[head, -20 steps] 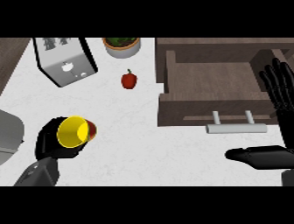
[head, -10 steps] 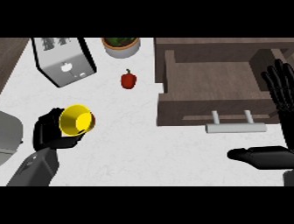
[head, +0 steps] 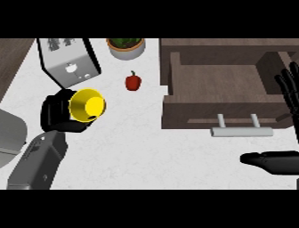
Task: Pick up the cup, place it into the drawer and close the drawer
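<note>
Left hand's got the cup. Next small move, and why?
Probably carry the yellow cup forward and a little right. The left hand is curled round it at the counter's left, beside the toaster; the red pepper sits between cup and drawer, so pass above it.

Toaster (head: 69,63) at counter's (head: 145,151) far-left edge, potted plant (head: 126,47) right of it at far edge. Pepper (head: 133,82) btwn toaster & open drawer (head: 224,89), which fills far-right corner. Cup (head: 88,105) in left hand (head: 63,111), near side of toaster.
</note>
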